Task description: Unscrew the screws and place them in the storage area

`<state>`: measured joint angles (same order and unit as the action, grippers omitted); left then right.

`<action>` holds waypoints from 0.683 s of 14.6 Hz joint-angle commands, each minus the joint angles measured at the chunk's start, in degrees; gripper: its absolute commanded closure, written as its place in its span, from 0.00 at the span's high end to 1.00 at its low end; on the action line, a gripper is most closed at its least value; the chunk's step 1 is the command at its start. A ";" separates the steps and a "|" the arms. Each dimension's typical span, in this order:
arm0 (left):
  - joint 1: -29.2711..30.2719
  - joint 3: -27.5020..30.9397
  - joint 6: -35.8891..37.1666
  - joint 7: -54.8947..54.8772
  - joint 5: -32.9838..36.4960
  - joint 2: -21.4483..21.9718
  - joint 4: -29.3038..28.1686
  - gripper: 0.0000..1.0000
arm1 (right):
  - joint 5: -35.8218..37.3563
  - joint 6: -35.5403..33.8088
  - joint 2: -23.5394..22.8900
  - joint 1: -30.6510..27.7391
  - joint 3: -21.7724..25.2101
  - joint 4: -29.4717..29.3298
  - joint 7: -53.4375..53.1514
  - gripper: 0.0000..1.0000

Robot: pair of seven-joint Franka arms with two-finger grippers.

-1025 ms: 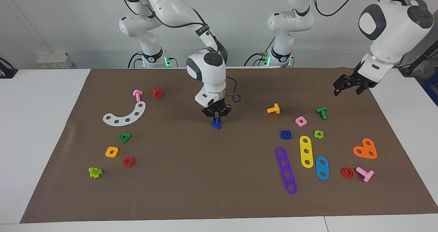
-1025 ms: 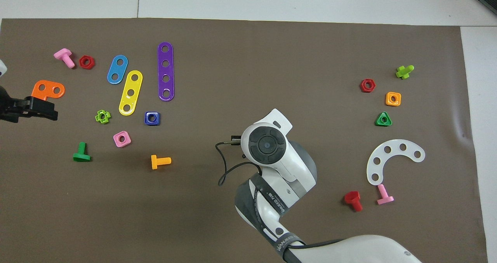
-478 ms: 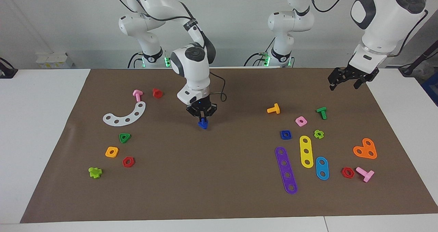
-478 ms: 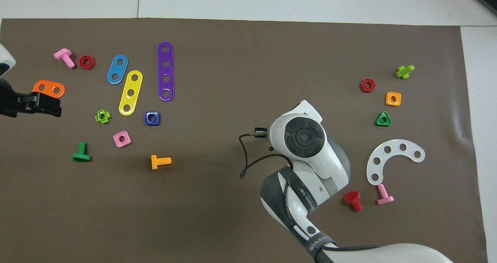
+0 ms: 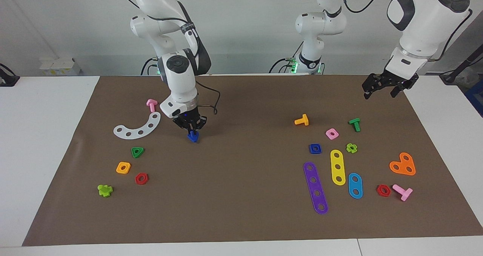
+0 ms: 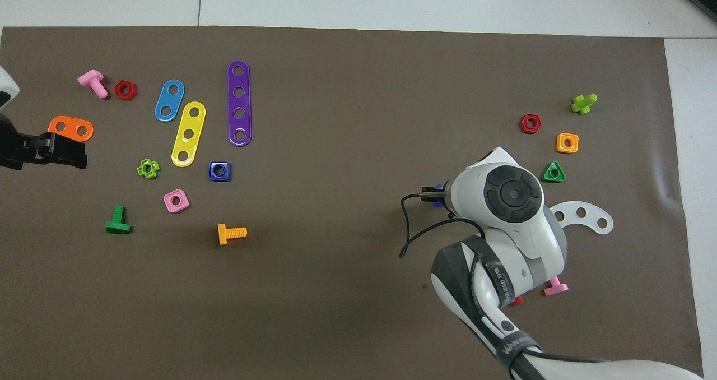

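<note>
My right gripper [image 5: 192,130] is shut on the dark-blue triangular-headed screw [image 5: 193,136] and holds it head-down, low over the brown mat. It is beside the white curved strip [image 5: 137,127] of the storage area, whose green triangular nut [image 5: 137,151], orange square nut [image 5: 123,167] and red hex nut [image 5: 141,178] lie farther from the robots. In the overhead view the right wrist [image 6: 512,195] hides most of the screw and part of the white strip [image 6: 588,214]. My left gripper [image 5: 384,90] waits open and empty, raised over the mat's edge at the left arm's end.
A pink bolt [image 5: 151,105] lies beside the white strip and a lime cross piece [image 5: 105,190] beside the red nut. At the left arm's end lie a blue square nut [image 5: 315,148], purple [image 5: 315,188], yellow [image 5: 337,167] and blue [image 5: 355,185] strips, an orange bolt [image 5: 302,120] and a green bolt [image 5: 354,124].
My right gripper has carried the blue screw from the mat's middle toward the right arm's end, up to the white strip. The left gripper rose a little, then held still.
</note>
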<state>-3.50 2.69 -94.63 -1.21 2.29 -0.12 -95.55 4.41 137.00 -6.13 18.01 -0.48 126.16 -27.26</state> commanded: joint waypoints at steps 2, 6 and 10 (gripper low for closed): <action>-0.10 0.04 -1.96 0.33 0.35 0.56 0.19 1.00 | 0.86 4.05 1.74 -5.08 -0.48 2.94 4.40 0.00; 0.51 0.65 0.40 0.51 -3.69 -1.11 6.85 1.00 | 0.86 6.34 0.95 -9.47 -0.57 2.95 9.83 0.00; -0.01 0.65 4.81 0.60 -2.91 -1.46 11.00 1.00 | 0.86 7.22 -0.72 -12.99 -0.57 2.86 14.07 0.00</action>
<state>-3.29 3.26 -91.89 -1.17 -0.33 -0.22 -87.89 4.49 142.37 -6.37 6.68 -0.34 128.19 -14.93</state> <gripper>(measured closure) 0.000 0.811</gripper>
